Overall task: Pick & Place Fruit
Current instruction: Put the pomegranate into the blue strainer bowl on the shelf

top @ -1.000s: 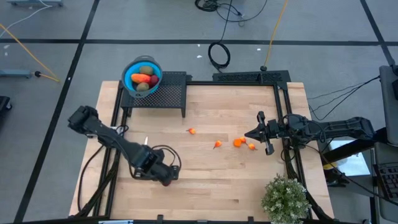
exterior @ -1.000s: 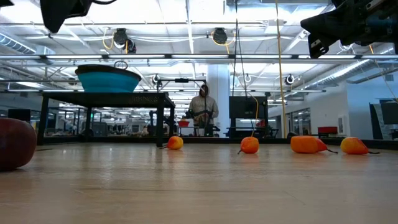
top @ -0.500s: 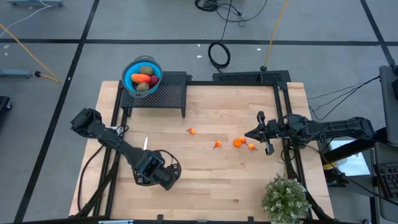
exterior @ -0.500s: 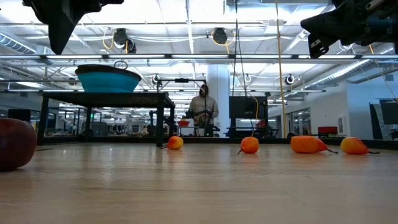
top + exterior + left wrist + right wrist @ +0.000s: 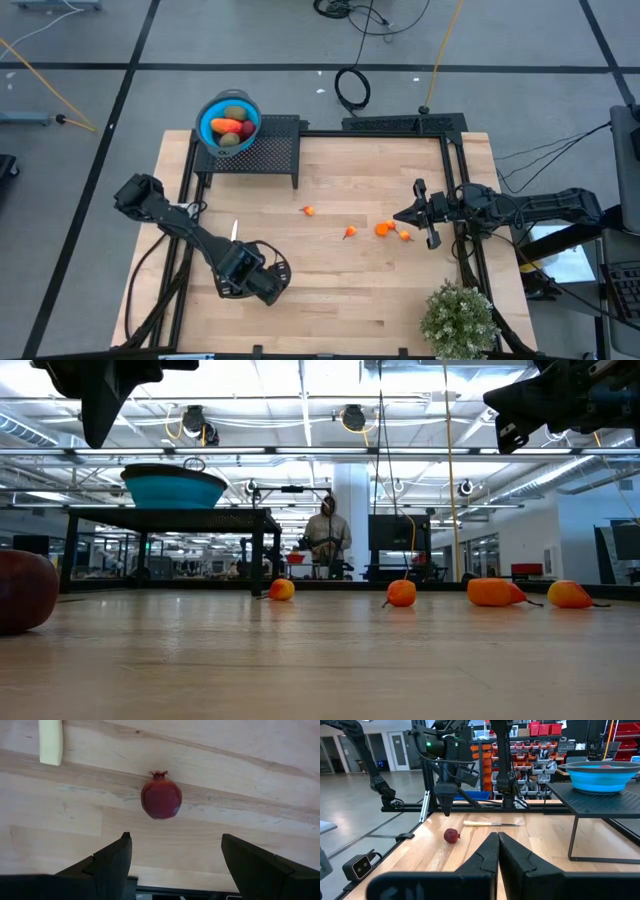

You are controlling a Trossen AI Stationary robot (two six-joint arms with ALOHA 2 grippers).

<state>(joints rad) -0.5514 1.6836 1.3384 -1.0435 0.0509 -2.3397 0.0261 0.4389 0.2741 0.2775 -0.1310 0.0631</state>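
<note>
A dark red round fruit (image 5: 161,800) lies on the wooden table near its left near corner, also seen in the right wrist view (image 5: 451,835) and in the low view (image 5: 20,590). My left gripper (image 5: 175,838) hangs open above it, pointing down, clear of it; in the high view the gripper (image 5: 250,276) hides the fruit. Several small orange fruits (image 5: 383,228) lie toward the table's right. My right gripper (image 5: 400,216) waits shut beside them, held level. A blue bowl (image 5: 230,122) holds a red-orange piece, a green one and a dark red one.
A pale knife (image 5: 233,230) lies just beyond the dark red fruit, its end showing in the left wrist view (image 5: 50,742). The bowl stands on a black mesh stand (image 5: 268,148) at the far left. A potted plant (image 5: 460,320) sits at the near right corner.
My left gripper has rolled about the line it points along and sunk slightly over the dark red fruit, staying open. The fruit has not moved.
</note>
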